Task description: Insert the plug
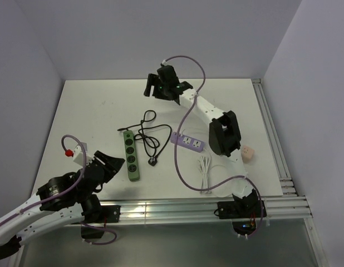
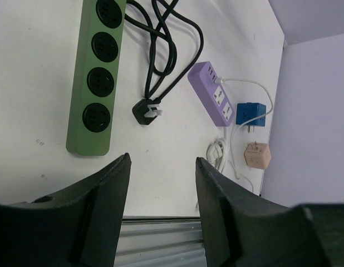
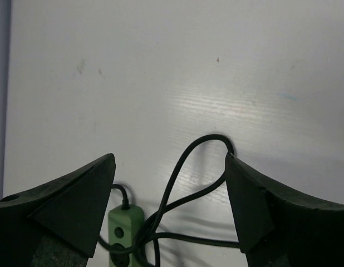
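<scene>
The blue plug [image 2: 251, 117] lies on the white table just right of the purple strip, its prongs pointing toward the near edge. It shows only in the left wrist view; in the top view my right arm hides it. The green power strip [image 1: 132, 156] lies left of centre and also shows in the left wrist view [image 2: 98, 72] and the right wrist view [image 3: 123, 222]. My left gripper [image 1: 108, 164] [image 2: 162, 161] is open and empty at the near edge, just short of the strip's near end. My right gripper [image 1: 163, 92] [image 3: 170, 158] is open and empty, held above the far part of the table beyond the strip's cable.
The strip's black cable [image 1: 150, 133] coils beside it and ends in a loose black plug [image 1: 154, 162]. A purple strip [image 1: 188, 142], a coiled white cable [image 1: 204, 167] and a peach cube adapter [image 1: 248, 152] lie to the right. Metal rails [image 1: 177, 208] line the near edge.
</scene>
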You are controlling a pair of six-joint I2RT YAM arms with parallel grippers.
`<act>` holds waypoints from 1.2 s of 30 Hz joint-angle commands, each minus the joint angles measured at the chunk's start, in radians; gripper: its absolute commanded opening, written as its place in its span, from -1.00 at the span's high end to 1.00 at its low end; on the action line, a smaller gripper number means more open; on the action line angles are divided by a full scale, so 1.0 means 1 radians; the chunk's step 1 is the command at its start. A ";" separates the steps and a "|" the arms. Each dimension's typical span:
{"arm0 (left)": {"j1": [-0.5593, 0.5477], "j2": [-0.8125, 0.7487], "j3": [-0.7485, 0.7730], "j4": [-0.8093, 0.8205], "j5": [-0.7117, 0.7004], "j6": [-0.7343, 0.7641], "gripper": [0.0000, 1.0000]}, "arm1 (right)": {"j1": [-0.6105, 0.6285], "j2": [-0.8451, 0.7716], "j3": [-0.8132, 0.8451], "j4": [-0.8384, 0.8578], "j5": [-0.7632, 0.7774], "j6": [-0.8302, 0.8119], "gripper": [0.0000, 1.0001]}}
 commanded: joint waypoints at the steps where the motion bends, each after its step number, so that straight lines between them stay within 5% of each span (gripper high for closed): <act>1: -0.003 0.025 0.011 0.052 -0.002 0.048 -0.12 | 0.000 -0.251 -0.056 -0.038 0.117 -0.081 -0.73; 7: -0.001 0.055 -0.002 0.127 -0.008 0.102 -0.12 | -0.028 -0.638 -0.480 -0.049 0.368 -0.119 -0.83; 15: -0.003 0.126 0.019 0.270 -0.031 0.260 -0.13 | -0.232 -0.908 -0.826 -0.118 0.316 -0.139 -0.89; 22: -0.001 0.158 -0.021 0.409 0.010 0.355 -0.15 | -0.308 -0.937 -1.013 -0.099 0.335 -0.233 -1.00; 36: -0.001 0.134 -0.062 0.416 0.055 0.324 -0.16 | -0.367 -0.732 -1.038 -0.075 0.361 -0.300 -0.98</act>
